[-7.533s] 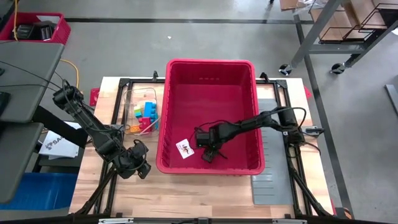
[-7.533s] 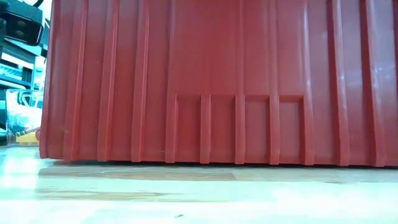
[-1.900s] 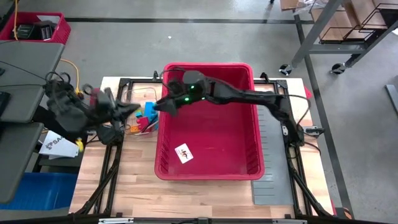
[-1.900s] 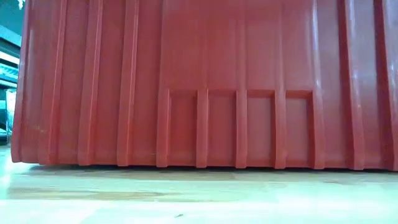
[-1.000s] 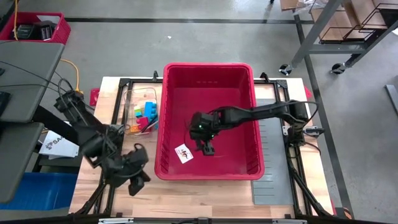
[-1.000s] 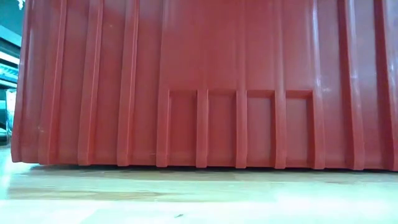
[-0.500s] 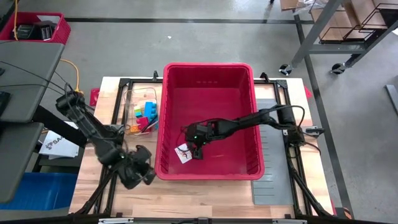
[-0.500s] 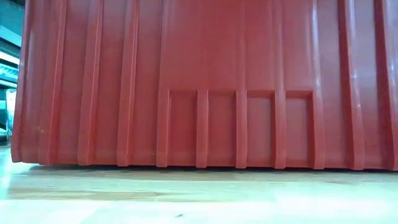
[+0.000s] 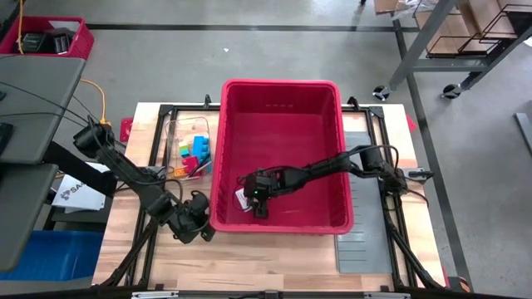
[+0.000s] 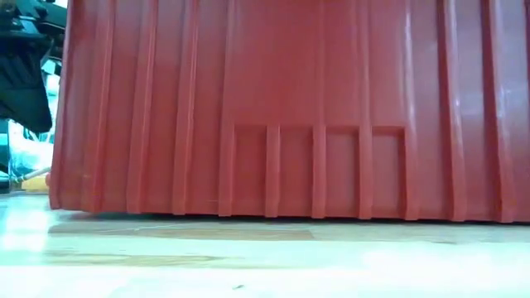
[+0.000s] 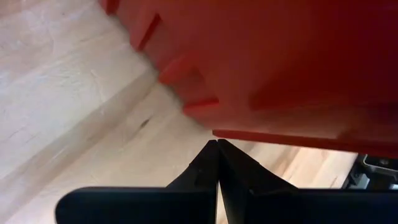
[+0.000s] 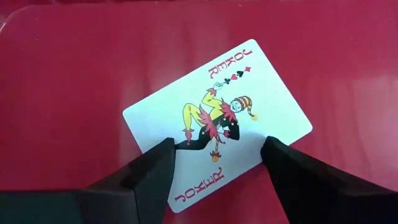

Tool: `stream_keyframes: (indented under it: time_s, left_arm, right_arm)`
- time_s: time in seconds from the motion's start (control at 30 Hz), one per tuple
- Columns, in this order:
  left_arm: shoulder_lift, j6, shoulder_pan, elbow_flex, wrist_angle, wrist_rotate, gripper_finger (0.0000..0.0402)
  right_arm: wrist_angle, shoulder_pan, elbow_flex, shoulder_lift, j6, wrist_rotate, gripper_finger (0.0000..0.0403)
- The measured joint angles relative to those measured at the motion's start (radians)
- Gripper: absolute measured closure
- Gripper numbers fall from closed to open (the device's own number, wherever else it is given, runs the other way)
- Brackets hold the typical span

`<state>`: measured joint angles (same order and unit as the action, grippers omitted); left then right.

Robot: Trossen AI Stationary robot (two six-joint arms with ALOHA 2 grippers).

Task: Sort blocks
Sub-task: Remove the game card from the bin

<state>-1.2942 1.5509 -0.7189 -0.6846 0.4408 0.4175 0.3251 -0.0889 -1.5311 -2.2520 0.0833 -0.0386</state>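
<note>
We count one large red bin [image 9: 283, 108] in the middle of the wooden table [image 9: 249, 266], and inside it one joker playing card [image 12: 217, 124] lying face up on the bin floor near the left front corner. The right gripper [image 9: 249, 199] reaches down into the bin with its two fingers [image 12: 146, 171] spread wide, one on each side of the card's near edge, nothing clamped between them. The left gripper [image 9: 193, 218] sits low over the table just outside the bin's left front corner, jaws pressed together and empty. The blocks [image 9: 194, 155] lie heaped in one clear tray [image 9: 179, 129] left of the bin; we make out blue, green, yellow and pink pieces but cannot count them exactly. One grey slotted sheet [image 9: 366, 241] lies right of the bin.
</note>
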Motion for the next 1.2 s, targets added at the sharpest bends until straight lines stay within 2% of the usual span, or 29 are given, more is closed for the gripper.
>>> stream_keyframes:
  time_s: [0.17, 0.27, 0.37, 0.5, 0.57, 0.7, 0.83, 0.97, 1.1, 1.13, 1.2]
  left_arm:
    - [-0.005, 0.012, 0.001, 0.0, -0.01, 0.005, 0.0402]
    - [-0.01, 0.015, 0.001, 0.0, -0.016, 0.004, 0.0402]
    - [-0.01, 0.021, 0.001, 0.0, -0.02, 0.003, 0.0402]
    - [-0.01, 0.047, 0.001, 0.0, -0.027, -0.018, 0.0402]
    - [-0.014, 0.058, 0.001, -0.001, -0.037, -0.035, 0.0402]
    - [-0.016, 0.067, -0.001, -0.002, -0.051, -0.071, 0.0402]
    - [-0.016, 0.067, -0.006, -0.002, -0.051, -0.076, 0.0402]
    - [-0.019, 0.071, -0.003, -0.003, -0.049, -0.057, 0.0402]
    - [-0.026, 0.079, -0.003, -0.006, -0.052, -0.041, 0.0402]
    - [-0.028, 0.08, -0.003, -0.006, -0.049, -0.041, 0.0402]
    - [-0.029, 0.085, -0.004, -0.006, -0.051, -0.039, 0.0402]
  right_arm:
    - [0.009, -0.012, -0.006, -0.035, 0.008, -0.034, 0.0161]
    - [0.016, -0.023, -0.008, -0.049, 0.033, -0.051, 0.0182]
    - [0.017, -0.031, -0.008, -0.049, 0.094, -0.032, 0.024]
    - [0.009, -0.032, -0.008, -0.051, 0.165, 0.054, 0.0362]
    - [0.008, -0.03, -0.008, -0.052, 0.19, 0.105, 0.0389]
    - [0.009, -0.01, -0.008, -0.058, 0.226, 0.219, 0.04]
    - [-0.014, 0.015, -0.008, -0.061, 0.194, 0.275, 0.0402]
    - [-0.013, 0.069, 0.012, 0.028, 0.174, 0.249, 0.0403]
    - [0.049, 0.166, 0.011, 0.055, 0.168, 0.163, 0.0403]
    - [0.061, 0.188, 0.011, 0.056, 0.167, 0.168, 0.0403]
    - [0.062, 0.22, 0.011, 0.059, 0.142, 0.241, 0.0403]
